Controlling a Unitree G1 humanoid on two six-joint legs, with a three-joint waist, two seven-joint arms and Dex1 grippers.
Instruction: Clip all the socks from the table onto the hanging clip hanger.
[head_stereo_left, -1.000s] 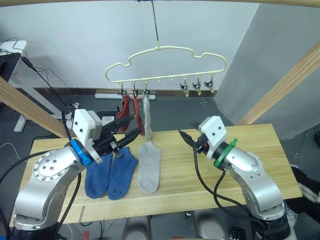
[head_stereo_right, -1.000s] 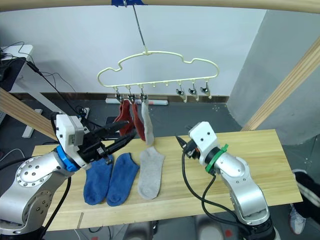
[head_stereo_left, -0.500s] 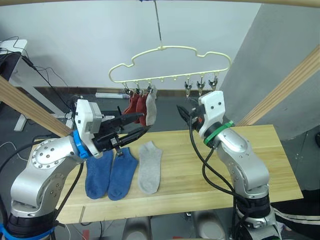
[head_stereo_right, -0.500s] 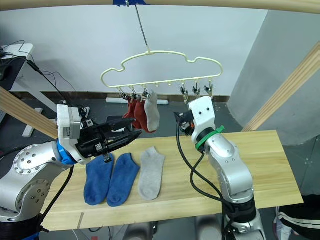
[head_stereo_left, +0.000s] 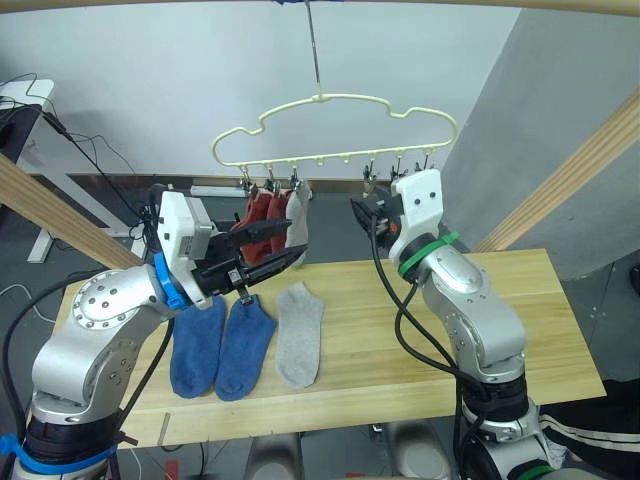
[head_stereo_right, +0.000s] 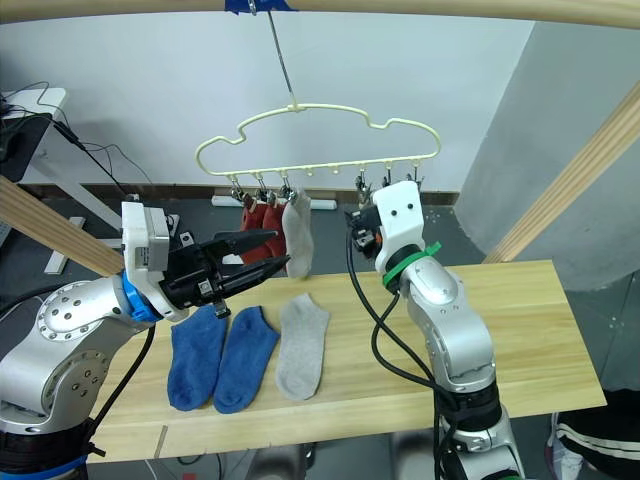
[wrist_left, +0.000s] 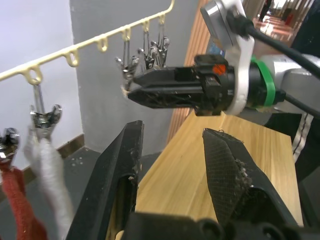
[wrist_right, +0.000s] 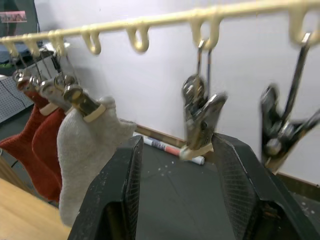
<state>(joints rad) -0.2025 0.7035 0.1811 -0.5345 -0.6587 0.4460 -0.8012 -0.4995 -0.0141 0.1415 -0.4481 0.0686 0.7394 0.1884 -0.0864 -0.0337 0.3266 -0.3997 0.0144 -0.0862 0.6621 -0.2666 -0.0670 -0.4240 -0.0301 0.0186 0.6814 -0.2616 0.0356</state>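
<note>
Hanging red socks (head_stereo_left: 262, 212) partly hidden behind left claw (head_stereo_left: 287, 247), spread wide, empty; right claw (wrist_right: 177, 150) likewise wide.

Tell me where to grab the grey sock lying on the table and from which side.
Take the grey sock at its open cuff end, the far end nearest the clip hanger, coming straight down from above. It lies flat, clear of the blue socks, so that edge can probably be pinched cleanly.
</note>
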